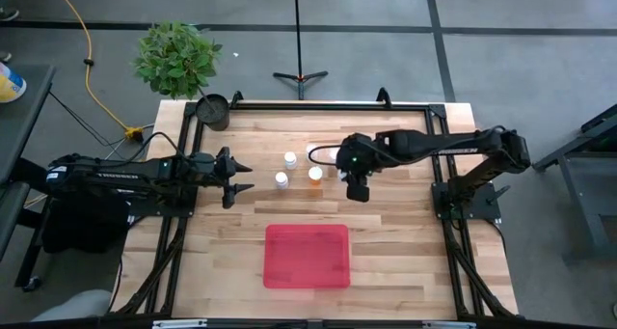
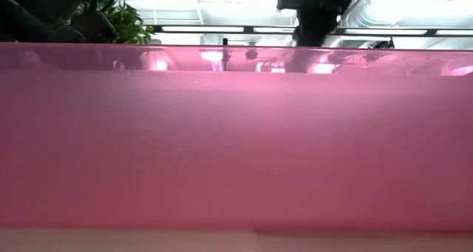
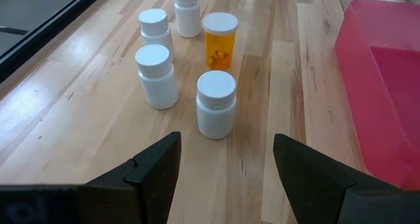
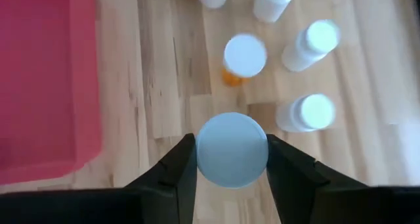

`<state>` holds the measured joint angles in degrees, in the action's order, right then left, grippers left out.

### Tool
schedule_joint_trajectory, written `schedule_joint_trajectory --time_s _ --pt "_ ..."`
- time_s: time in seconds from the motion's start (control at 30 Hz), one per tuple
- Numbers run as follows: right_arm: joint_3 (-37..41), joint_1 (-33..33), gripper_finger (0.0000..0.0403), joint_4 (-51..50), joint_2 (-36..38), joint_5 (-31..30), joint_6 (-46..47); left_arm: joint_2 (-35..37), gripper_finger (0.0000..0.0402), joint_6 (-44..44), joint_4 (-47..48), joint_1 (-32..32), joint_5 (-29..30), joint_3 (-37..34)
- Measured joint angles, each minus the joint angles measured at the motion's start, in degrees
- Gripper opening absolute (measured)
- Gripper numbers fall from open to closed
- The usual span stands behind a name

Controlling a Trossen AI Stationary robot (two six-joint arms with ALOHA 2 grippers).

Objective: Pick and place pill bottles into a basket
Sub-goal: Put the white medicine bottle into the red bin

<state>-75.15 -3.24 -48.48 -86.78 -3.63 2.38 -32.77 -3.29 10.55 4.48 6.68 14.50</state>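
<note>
Five pill bottles stand upright on their bases on the wooden table: several white ones [image 3: 156, 73] [image 3: 216, 102] [image 3: 187, 10] and one with an orange body [image 3: 220, 37]. My right gripper [image 4: 232, 152] [image 1: 358, 187] hangs above them, shut on another white-capped pill bottle [image 4: 232, 148]. At the table's left, my left gripper [image 3: 226, 158] [image 1: 241, 175] stands open and points at the group without touching any bottle. The red basket [image 1: 307, 256] lies near the table's front edge. My right gripper pinches the pill bottle between its two fingers at its top end, on opposite sides of the white cap [image 4: 205, 152]. The fingers come from above, slanting down. The bottle is lifted clear of the table, cap toward the camera; its body is hidden under the cap.
A potted plant [image 1: 176, 57] and a small dark pot [image 1: 213, 109] stand at the table's far left corner. In the low view the basket's wall [image 2: 236, 141] fills nearly the whole picture. Bare wood lies between the bottles and the basket.
</note>
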Motion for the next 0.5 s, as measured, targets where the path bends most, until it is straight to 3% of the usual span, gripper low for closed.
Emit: schedule_joint_trajectory --time_s 0.5 --pt "-22.9 5.5 0.0139 -12.2 0.1 -1.9 1.7 0.0 0.0276 0.0 0.1 0.0 0.0 0.0"
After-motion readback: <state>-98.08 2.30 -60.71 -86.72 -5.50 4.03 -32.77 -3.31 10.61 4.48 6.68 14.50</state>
